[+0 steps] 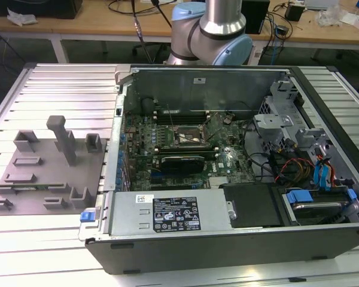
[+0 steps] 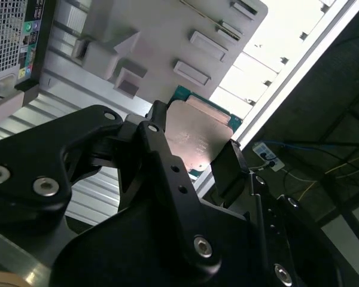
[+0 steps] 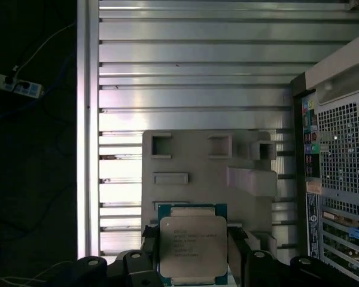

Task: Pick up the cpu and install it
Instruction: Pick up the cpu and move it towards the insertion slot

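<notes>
The cpu is a flat square chip with a pale metal top and a green edge. My gripper is shut on it, one dark finger on each of two opposite sides. In the second wrist view the cpu sits between the same black fingers of the gripper. It hangs high over the grey tray, well clear of its blocks. The dark, metal-framed motherboard socket lies inside the open computer case, in the exterior view's middle.
The grey tray with upright blocks lies on the ribbed aluminium table, at the exterior view's left of the case. The arm's lower joints stand behind the case. Cables and drive cages fill the case's right side.
</notes>
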